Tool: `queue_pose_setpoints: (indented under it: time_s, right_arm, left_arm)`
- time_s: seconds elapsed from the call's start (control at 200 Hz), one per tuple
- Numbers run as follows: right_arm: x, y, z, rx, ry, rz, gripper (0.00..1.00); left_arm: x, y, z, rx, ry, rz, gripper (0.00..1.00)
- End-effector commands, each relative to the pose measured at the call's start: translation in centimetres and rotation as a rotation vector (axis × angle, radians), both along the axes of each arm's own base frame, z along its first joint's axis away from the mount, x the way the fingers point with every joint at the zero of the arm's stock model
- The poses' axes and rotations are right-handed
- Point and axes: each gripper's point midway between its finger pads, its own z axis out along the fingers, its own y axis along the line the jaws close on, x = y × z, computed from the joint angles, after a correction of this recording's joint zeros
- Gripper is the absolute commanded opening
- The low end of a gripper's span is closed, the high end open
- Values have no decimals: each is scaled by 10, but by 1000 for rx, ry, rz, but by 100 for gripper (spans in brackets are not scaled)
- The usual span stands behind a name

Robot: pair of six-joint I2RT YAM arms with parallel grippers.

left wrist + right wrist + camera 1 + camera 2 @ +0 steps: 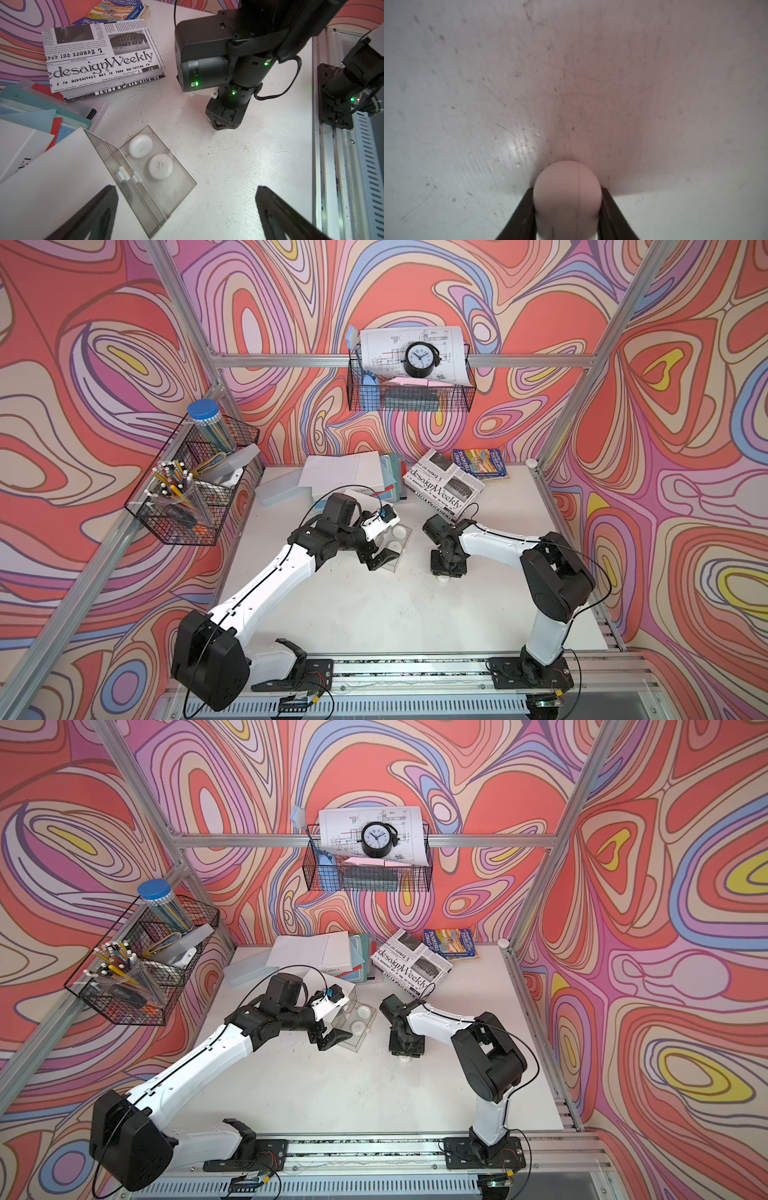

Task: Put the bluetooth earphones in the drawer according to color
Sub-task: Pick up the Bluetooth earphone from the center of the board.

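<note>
Clamping a pale case (pixel 566 207) on the table (pixel 467 104), your right pincer (pixel 567 190) presses both its sides, seemingly to lift it. Only the right wrist view shows that grip and a pinkish tint; in a top view the case (pixel 443 580) is a pale sliver. Beyond, your left pincer (pixel 186 187) hangs wide apart beside the open drawer (pixel 174 195), likely ready to work it; two white cases (pixel 140 145) lie inside.
</note>
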Motion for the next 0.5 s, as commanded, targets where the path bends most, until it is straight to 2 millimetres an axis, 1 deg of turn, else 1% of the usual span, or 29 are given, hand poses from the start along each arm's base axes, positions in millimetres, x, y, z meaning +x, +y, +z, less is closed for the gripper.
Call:
queue_pose_setpoints:
  time_s: [0.0,0.11,0.175,0.185,0.2,0.3,0.401,0.496]
  right_arm:
    - [14,-6,13,-42,-70,15,0]
    - [24,-4,29,-29,-132,22,0]
    - [28,-4,31,-31,-150,23,0]
    - [30,-3,39,-19,-169,20,0]
    - [31,-2,43,-13,-181,21,0]
    - [37,0,52,0,-216,32,0]
    - [44,6,60,15,-255,57,0]
    - [53,20,71,53,-300,100,0]
  left_arm:
    - [0,0,9,-13,-48,5,98]
    - [0,2,16,-19,-76,16,99]
    - [1,5,19,-15,-95,27,98]
    - [1,5,20,-15,-97,27,98]
    - [1,6,20,-12,-103,30,98]
    - [2,9,23,0,-130,42,98]
    - [0,12,23,3,-133,41,98]
    - [-3,11,27,-15,-136,30,99]
